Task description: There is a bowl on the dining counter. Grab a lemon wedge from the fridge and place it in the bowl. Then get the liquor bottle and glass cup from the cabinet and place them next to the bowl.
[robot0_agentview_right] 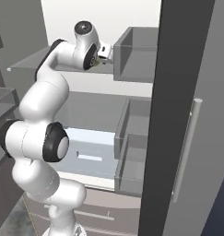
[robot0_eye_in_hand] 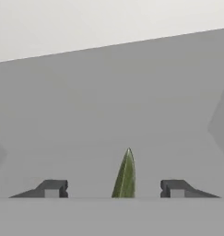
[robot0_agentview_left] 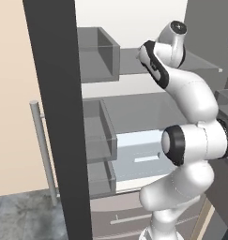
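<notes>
Reaching into the tall grey steel fridge (robot0_agentview_left: 134,108), the white arm has its hand up at the upper grey shelf (robot0_agentview_left: 129,63), wrist bent forward over the shelf's front edge. From the left base view a dark door edge (robot0_agentview_left: 59,117) crosses the picture beside a long vertical bar handle (robot0_agentview_left: 44,150); grey bins (robot0_agentview_left: 99,54) sit on the inner side at left, one above another. From the right base view the same shelf (robot0_agentview_right: 35,62) runs behind the forearm, with grey bins (robot0_agentview_right: 136,53) at right and a second bar handle (robot0_agentview_right: 187,147) on the open door.

In the hand view the gripper (robot0_eye_in_hand: 114,188) is spread, its two dark fingertips (robot0_eye_in_hand: 52,188) well apart and touching nothing. Between them, a little right of centre, stands a narrow pointed sliver, dark green, the lemon wedge (robot0_eye_in_hand: 125,177) seen edge-on, upright on the plain grey shelf floor. Neither fingertip touches the wedge; a clear gap shows on both sides. Jaws released, nothing held.

A pale blue-white drawer front (robot0_agentview_left: 139,154) sits below the lower shelf.
</notes>
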Controlling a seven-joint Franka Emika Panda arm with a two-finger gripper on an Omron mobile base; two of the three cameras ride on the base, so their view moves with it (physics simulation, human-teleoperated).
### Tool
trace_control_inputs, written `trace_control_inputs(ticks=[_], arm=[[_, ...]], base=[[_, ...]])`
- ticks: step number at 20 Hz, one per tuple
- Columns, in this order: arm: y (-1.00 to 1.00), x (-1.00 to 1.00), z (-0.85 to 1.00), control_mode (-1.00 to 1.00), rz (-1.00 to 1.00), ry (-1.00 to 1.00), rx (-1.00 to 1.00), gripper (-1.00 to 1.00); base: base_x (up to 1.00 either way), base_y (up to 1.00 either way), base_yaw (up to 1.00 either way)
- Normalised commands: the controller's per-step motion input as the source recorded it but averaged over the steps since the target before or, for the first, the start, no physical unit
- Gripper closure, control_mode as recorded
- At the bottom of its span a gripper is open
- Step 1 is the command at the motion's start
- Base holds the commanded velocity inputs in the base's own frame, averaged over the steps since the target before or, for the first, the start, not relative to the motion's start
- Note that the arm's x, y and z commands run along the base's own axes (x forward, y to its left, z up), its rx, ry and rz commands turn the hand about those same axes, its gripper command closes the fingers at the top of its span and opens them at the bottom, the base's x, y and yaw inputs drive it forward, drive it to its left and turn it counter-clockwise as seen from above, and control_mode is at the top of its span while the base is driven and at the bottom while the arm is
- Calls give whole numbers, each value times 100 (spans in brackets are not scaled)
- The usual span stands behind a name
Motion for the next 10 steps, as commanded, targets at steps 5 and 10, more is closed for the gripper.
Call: trace_control_inputs(ticks=[5,10], arm=[[0,0,-61,-100,0,15,-2,100],[0,-20,-58,-100,0,8,0,100]], base=[[0,0,0],[0,0,0]])
